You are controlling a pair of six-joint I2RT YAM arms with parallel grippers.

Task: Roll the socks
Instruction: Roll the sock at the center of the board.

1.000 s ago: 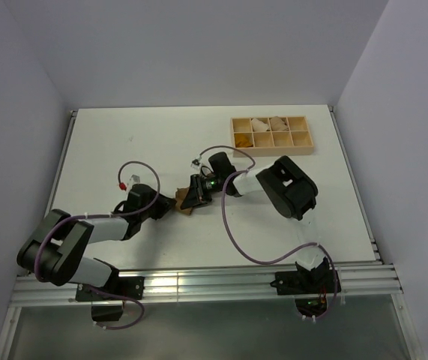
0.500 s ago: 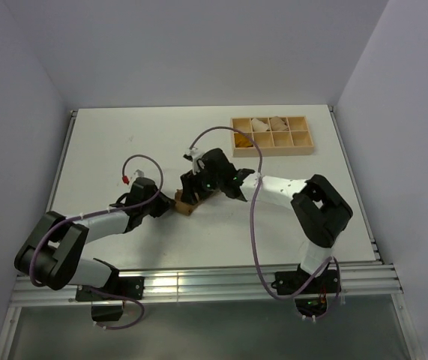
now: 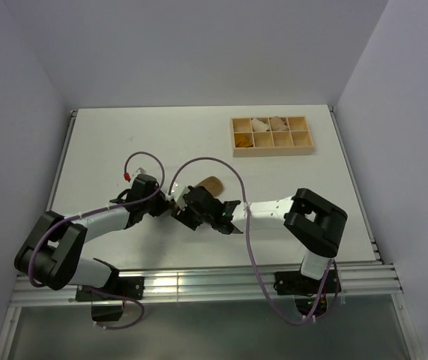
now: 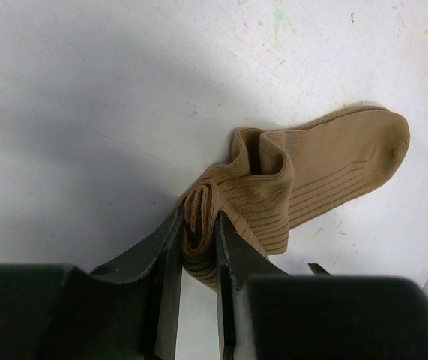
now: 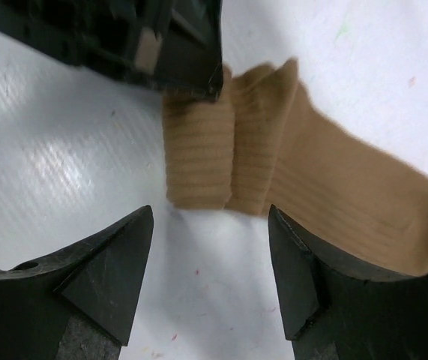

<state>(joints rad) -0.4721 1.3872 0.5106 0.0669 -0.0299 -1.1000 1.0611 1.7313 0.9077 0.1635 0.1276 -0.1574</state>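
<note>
One tan-brown ribbed sock (image 4: 326, 165) lies on the white table with its cuff end folded over itself. My left gripper (image 4: 197, 229) is shut on that folded cuff, pinching the bunched fabric between its fingers. My right gripper (image 5: 211, 217) is open and empty, hovering just short of the folded end of the sock (image 5: 311, 180), with the left gripper (image 5: 124, 37) right beyond it. In the top view both grippers meet, left (image 3: 167, 202) and right (image 3: 186, 212), and the sock's toe (image 3: 211, 182) pokes out behind them. The mustard-orange sock is in the tray's front-left cell.
A wooden compartment tray (image 3: 271, 135) with pale rolled bundles in its back cells stands at the far right of the table (image 3: 124, 142). Purple cables loop above both wrists. The rail along the near edge holds the arm bases.
My right arm has swung nearer and to the left, bringing its gripper close to the left gripper. The sock's toe end now shows stretched out behind them. The left gripper stayed in place.
</note>
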